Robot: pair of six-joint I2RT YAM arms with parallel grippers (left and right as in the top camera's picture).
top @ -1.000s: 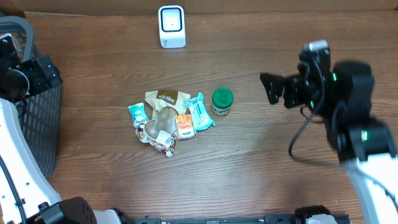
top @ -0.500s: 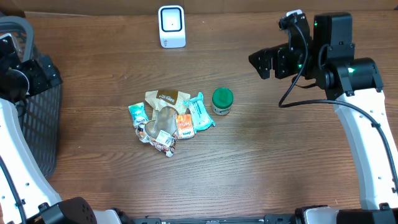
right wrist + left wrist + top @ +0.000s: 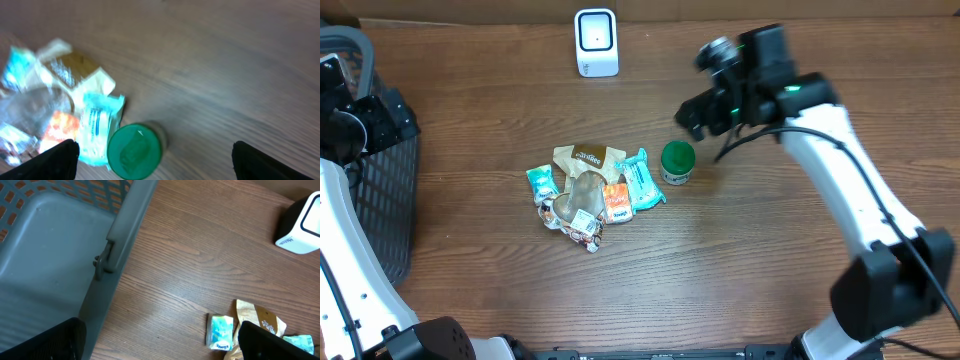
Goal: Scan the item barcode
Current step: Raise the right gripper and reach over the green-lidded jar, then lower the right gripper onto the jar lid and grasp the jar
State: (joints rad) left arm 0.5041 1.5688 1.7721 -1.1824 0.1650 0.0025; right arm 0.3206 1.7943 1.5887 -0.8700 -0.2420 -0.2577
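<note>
Left pincer (image 3: 392,116): jaws spread wide, nothing between them (its wrist view shows one dark finger (image 3: 45,342) at each lower corner, bare wood between). It hangs over the right edge of the grey basket (image 3: 380,200) at the table's (image 3: 740,270) left end, well apart from all the items.

White scanner (image 3: 596,42): upright at the far edge, apart from everything else.

Packet pile (image 3: 585,190): mid-table, several snack wrappers overlapping: tan, clear, orange and teal.

Teal packet (image 3: 642,180): right edge of the pile, just beside the jar. Whether the two touch cannot be told.

Green-lidded jar (image 3: 677,162): upright on the wood, lid facing up, just right of the pile.

Right pincer (image 3: 692,116): jaws spread wide, gripping nothing. In the overhead view it sits just beyond the jar and slightly to its right, near but not touching. In its wrist view the green lid lies at the bottom edge, between the two dark fingertips (image 3: 55,160) and nearer the left one, with clear gaps on both sides. The picture is blurred, so any label detail is unreadable.
</note>
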